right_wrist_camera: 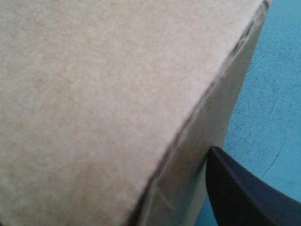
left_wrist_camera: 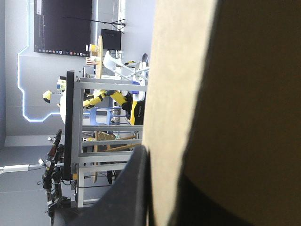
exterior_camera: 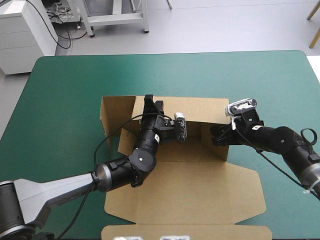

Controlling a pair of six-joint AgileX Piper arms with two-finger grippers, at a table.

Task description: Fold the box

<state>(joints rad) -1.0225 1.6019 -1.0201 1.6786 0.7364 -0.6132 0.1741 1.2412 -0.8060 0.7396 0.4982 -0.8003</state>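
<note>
At the lower middle of the high view the brown box (exterior_camera: 200, 195) lays its matte, notched lid flat, with its walls raised beyond. From lower left the left gripper (exterior_camera: 153, 105) reaches over the tray, its arm hiding the floor and its jaws clamped on the far wall. At centre right the right gripper (exterior_camera: 219, 135) sits at the side wall, and whether its jaws grip cannot be told; the smooth teal-green cover (exterior_camera: 65, 100) spreads all around.

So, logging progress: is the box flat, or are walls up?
Walls up: on the box, far and side walls stand raised; the wide near panel lies flat.
</note>
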